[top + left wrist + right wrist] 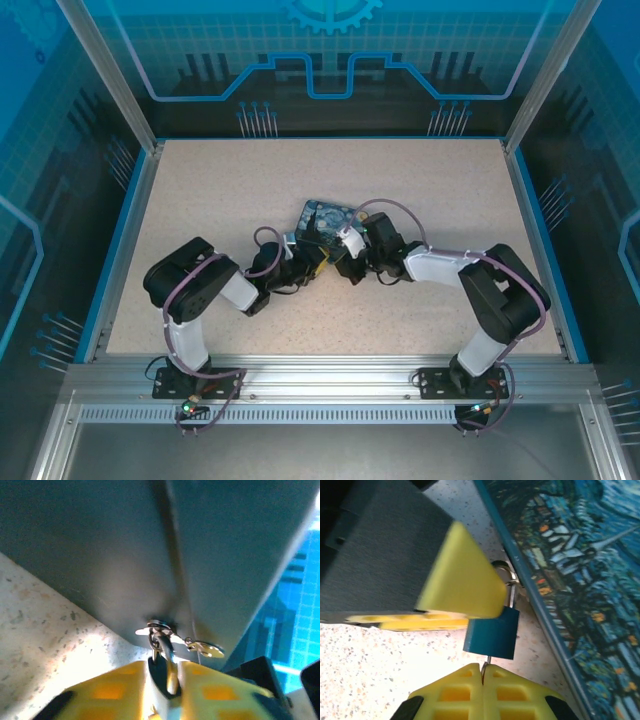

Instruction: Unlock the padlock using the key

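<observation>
The blue padlock [492, 632] sits against the side of the painted tin [580, 580] (shackle through the tin's hasp), close above the table [380, 665]. The right jaws are pressed together on the key [488, 661], which enters the padlock's underside. The left jaws' 2 yellow fingers [220, 690] flank the padlock body; whether they squeeze it I cannot tell.

the padlock [492, 635] is teal-blue with a silvery shackle; the key [487, 661] is pale grey metal; the right gripper [483, 672] is yellow (black at the sides); the tin [580, 580] carries blue-and-yellow painted swirls; the table [370, 670] is beige, speckled
</observation>
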Action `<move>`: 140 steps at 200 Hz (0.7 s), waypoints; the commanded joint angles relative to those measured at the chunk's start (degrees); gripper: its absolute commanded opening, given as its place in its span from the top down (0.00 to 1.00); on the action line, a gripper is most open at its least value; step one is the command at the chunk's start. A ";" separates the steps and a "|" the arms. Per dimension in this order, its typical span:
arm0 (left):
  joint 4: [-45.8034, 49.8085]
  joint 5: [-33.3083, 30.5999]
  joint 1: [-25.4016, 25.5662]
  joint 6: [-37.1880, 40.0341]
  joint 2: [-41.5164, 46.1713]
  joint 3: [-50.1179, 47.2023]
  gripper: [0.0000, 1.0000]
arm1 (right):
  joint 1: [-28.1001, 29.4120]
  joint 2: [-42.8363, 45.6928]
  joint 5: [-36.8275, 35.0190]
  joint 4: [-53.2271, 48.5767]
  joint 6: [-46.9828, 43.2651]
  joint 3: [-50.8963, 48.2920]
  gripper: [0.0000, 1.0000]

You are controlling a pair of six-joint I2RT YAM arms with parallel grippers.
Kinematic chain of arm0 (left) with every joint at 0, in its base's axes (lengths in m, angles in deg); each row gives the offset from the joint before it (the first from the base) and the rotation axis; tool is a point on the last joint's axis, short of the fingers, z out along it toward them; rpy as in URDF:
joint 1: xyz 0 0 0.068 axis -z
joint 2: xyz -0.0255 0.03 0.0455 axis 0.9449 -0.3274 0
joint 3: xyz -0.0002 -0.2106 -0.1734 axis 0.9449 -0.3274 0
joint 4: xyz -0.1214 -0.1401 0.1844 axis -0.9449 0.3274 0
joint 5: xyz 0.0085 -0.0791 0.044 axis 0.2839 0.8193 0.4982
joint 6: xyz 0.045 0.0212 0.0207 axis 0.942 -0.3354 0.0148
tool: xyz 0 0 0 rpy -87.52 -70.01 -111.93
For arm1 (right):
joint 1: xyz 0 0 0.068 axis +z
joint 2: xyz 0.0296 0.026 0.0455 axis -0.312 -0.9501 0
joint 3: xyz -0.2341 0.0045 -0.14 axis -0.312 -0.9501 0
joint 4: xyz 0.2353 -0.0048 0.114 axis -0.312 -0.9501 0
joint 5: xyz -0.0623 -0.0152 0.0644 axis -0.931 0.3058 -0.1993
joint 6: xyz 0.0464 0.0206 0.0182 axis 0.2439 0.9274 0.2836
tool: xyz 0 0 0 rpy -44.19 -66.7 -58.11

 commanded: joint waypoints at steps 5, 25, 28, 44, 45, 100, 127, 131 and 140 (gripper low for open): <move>1.92 -0.81 0.37 1.49 -0.72 -2.20 0.58 | 2.31 -0.27 -1.42 4.32 2.86 -0.50 1.00; 3.15 -1.52 0.11 2.23 1.19 -3.44 0.53 | 2.41 0.03 -2.02 5.51 3.85 -1.32 1.00; 3.40 -1.55 0.02 2.31 1.53 -3.60 0.52 | 2.41 0.06 -2.07 5.51 3.89 -1.29 1.00; 4.11 -1.62 -0.66 2.46 3.30 -4.67 0.48 | 2.66 0.17 -2.85 5.16 4.03 -1.35 1.00; 4.18 -1.62 -0.66 2.46 3.44 -4.70 0.47 | 2.67 0.17 -2.86 5.12 3.99 -1.34 1.00; 13.08 -1.00 -2.72 5.82 13.35 -4.77 0.41 | 3.24 -1.90 -4.23 4.34 4.23 -1.04 1.00; 21.51 -1.49 -3.75 9.03 19.69 -4.69 0.39 | 3.38 -3.01 -4.29 4.39 4.14 -0.90 1.00; 22.70 -1.46 -3.99 9.52 20.47 -4.61 0.39 | 3.38 -3.16 -4.29 4.37 4.18 -0.90 1.00; 25.02 -1.52 -4.29 10.57 22.09 -4.44 0.39 | 3.43 -3.34 -4.37 4.68 4.23 -1.20 1.00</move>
